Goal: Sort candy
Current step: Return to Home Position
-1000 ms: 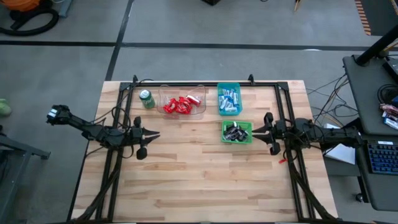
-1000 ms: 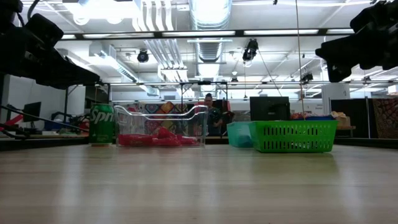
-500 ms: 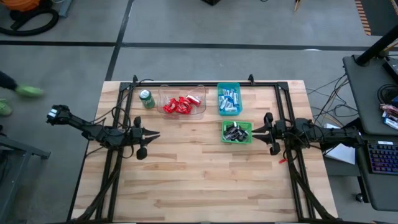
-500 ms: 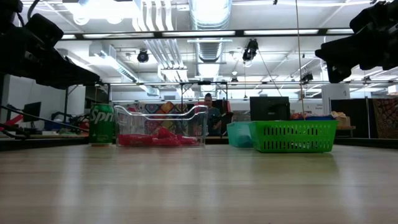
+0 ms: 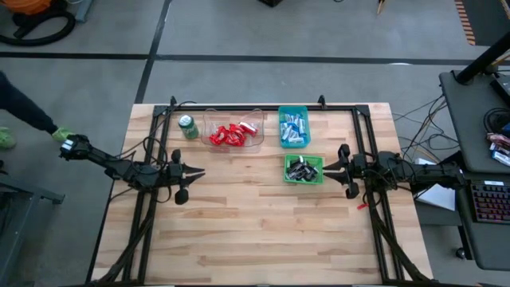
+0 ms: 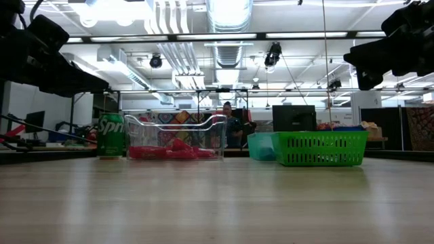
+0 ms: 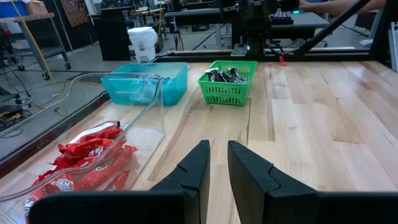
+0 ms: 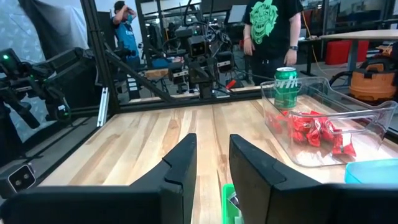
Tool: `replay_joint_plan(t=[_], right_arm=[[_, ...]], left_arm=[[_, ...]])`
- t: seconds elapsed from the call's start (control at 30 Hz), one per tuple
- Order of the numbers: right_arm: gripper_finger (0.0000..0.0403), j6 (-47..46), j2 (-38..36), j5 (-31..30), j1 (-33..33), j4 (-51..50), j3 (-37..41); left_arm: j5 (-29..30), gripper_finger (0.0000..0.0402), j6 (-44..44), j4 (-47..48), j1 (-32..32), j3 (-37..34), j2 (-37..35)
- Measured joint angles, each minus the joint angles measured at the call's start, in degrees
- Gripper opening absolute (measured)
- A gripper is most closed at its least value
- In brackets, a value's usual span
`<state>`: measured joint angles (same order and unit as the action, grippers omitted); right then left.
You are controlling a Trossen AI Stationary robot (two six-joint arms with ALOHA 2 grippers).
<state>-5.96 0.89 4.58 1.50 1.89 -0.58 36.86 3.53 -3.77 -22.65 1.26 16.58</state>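
Note:
Red candy [image 5: 232,134] lies in a clear bin [image 5: 256,142] at the far side of the table. Light blue candy [image 5: 293,127] fills a teal bin [image 5: 280,127], and dark candy [image 5: 304,169] sits in a green basket [image 5: 287,178]. My left gripper [image 5: 199,172] hovers above the table's left part, pointing right, open by a narrow gap [image 7: 219,163], with nothing between its fingers. My right gripper [image 5: 328,167] hovers just right of the green basket, pointing left, open and empty [image 8: 213,155].
A green drink can [image 5: 188,127] stands upright left of the clear bin. A black frame [image 5: 239,108] runs along the table's far edge and both sides. The near half of the wooden table [image 5: 263,231] is bare. A person's dark trouser leg and green shoe [image 5: 56,134] show beside the left arm's rear.
Both arms have kept still. On the floor left of the table, a person has come closer to the rear end of the left arm.

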Motion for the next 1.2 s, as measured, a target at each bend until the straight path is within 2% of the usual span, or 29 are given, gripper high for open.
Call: replay_joint_plan(t=[0.27,0.63,1.2], right_arm=[[0.0088,0.00,0.00,-0.02,0.00,0.05,0.00],[0.0072,0.00,0.00,-0.02,0.00,0.04,0.00],[0.0085,0.00,0.00,-0.04,0.00,0.04,0.00]], left_arm=[[0.00,0.0040,0.00,0.00,0.00,0.00,0.00],[0.00,0.0040,0.00,0.00,0.02,0.00,0.00],[0.00,0.0040,0.00,0.00,0.00,0.00,0.00]])
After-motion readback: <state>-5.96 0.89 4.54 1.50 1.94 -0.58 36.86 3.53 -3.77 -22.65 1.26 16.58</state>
